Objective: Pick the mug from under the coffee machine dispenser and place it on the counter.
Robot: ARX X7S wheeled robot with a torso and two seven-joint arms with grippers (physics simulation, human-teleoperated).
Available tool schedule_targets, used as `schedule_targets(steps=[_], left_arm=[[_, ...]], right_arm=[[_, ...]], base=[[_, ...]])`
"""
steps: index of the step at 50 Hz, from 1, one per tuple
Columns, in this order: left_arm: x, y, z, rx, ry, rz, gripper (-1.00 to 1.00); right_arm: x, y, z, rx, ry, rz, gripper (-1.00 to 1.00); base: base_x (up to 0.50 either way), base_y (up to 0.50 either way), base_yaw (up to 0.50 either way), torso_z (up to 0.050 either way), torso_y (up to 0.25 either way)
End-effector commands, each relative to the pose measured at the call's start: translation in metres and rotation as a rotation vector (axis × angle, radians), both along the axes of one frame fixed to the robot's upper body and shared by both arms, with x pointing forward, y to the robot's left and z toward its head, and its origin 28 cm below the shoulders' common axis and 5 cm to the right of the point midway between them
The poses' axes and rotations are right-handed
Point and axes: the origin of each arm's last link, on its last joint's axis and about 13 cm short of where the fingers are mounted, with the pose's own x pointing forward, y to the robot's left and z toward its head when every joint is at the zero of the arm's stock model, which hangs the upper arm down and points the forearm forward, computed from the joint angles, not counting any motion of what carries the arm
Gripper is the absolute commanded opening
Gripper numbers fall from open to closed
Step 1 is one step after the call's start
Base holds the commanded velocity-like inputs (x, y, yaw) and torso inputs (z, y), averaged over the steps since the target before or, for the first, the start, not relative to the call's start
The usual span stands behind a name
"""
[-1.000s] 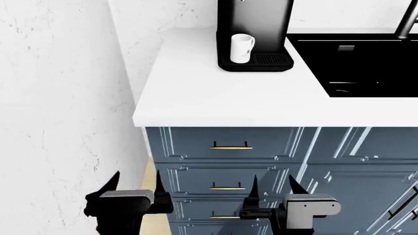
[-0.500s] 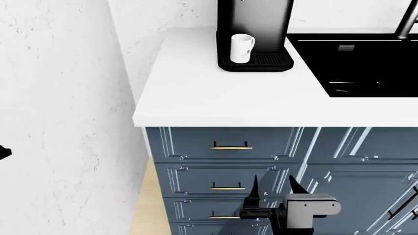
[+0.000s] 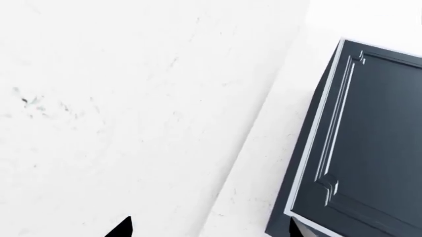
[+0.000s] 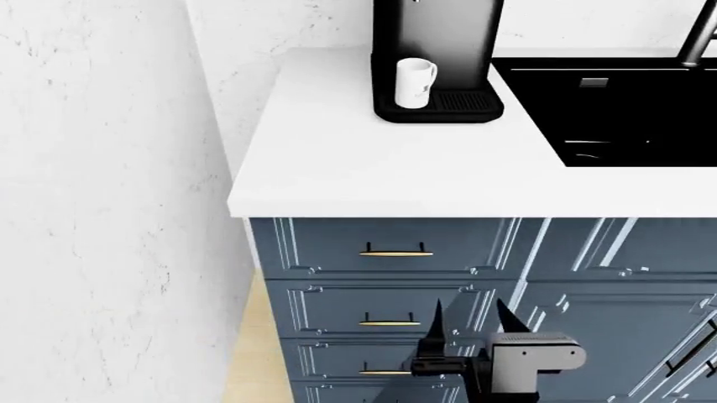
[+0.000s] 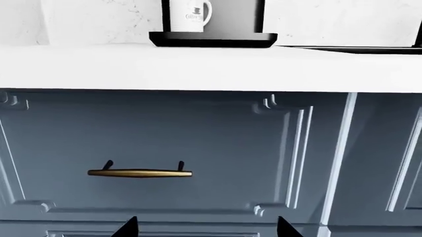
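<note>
Left tool has swung out of the head view since a second ago; its wrist camera shows only two dark tips (image 3: 122,228) spread apart, I think, facing wall. Right tool (image 4: 476,327) hangs low, open and empty. Nothing grasped yet: the mug (image 4: 415,81) sits on the coffee machine dispenser (image 4: 437,50) tray on the counter (image 4: 370,168).

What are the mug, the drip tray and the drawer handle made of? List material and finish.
Mug: probably glazed ceramic; smooth white with a small dark logo.
Drip tray: likely black plastic; matte and ribbed.
Drawer handle: brass-like metal; golden bar with a soft sheen. A rendered scene, so these are guesses.
</note>
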Motion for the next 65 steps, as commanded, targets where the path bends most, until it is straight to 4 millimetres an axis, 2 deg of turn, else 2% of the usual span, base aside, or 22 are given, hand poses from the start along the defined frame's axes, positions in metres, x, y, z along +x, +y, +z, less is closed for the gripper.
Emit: schedule_targets(steps=[1, 10, 13, 16, 18, 22, 25, 33, 36, 40, 50, 59, 65], left_arm=[[-0.004, -0.001, 0.004, -0.020, -0.010, -0.022, 1.00], [-0.004, -0.002, 0.004, -0.015, -0.006, -0.022, 1.00], [-0.003, -0.003, 0.004, -0.010, -0.002, -0.027, 1.00], [-0.002, -0.003, 0.003, -0.009, 0.002, -0.026, 1.00], [-0.003, -0.003, 0.004, -0.010, 0.001, -0.026, 1.00], [-0.003, -0.002, 0.003, -0.013, 0.000, -0.024, 1.00], [-0.003, -0.002, 0.003, -0.014, 0.000, -0.022, 1.00], [-0.003, -0.002, 0.002, -0.017, 0.003, -0.019, 1.00], [-0.003, -0.001, 0.002, -0.019, 0.002, -0.017, 1.00], [-0.003, -0.001, 0.003, -0.018, 0.001, -0.016, 1.00], [-0.003, -0.002, 0.004, -0.016, 0.003, -0.017, 1.00], [-0.003, -0.001, 0.003, -0.019, 0.001, -0.014, 1.00], [-0.003, -0.001, 0.002, -0.018, 0.001, -0.013, 1.00]], right_arm=[[-0.010, 0.002, 0.028, 0.025, -0.056, -0.014, 1.00], [-0.054, 0.000, 0.125, 0.030, -0.238, 0.003, 1.00], [-0.061, -0.002, 0.154, -0.006, -0.295, 0.002, 1.00], [-0.062, -0.001, 0.183, -0.038, -0.325, 0.131, 1.00], [-0.066, -0.006, 0.197, -0.085, -0.298, 0.038, 1.00], [-0.063, -0.004, 0.240, -0.129, -0.366, -0.035, 1.00], [-0.059, -0.002, 0.264, -0.172, -0.338, -0.058, 1.00], [-0.042, -0.004, 0.347, -0.280, -0.324, -0.133, 1.00], [-0.035, -0.006, 0.367, -0.314, -0.313, -0.154, 1.00], [-0.024, -0.005, 0.374, -0.391, -0.270, -0.173, 1.00], [0.005, -0.003, 0.364, -0.508, -0.187, -0.199, 1.00], [0.024, 0.001, 0.327, -0.393, -0.125, -0.049, 1.00], [0.032, 0.007, 0.304, -0.353, -0.090, 0.028, 1.00]], base=[[0.00, 0.00, 0.00, 0.000, 0.000], [0.00, 0.00, 0.00, 0.000, 0.000], [0.00, 0.00, 0.00, 0.000, 0.000], [0.00, 0.00, 0.00, 0.000, 0.000], [0.00, 0.00, 0.00, 0.000, 0.000], [0.00, 0.00, 0.00, 0.000, 0.000], [0.00, 0.00, 0.00, 0.000, 0.000], [0.00, 0.00, 0.00, 0.000, 0.000], [0.00, 0.00, 0.00, 0.000, 0.000], [0.00, 0.00, 0.00, 0.000, 0.000], [0.00, 0.00, 0.00, 0.000, 0.000], [0.03, 0.00, 0.00, 0.000, 0.000], [0.45, 0.00, 0.00, 0.000, 0.000]])
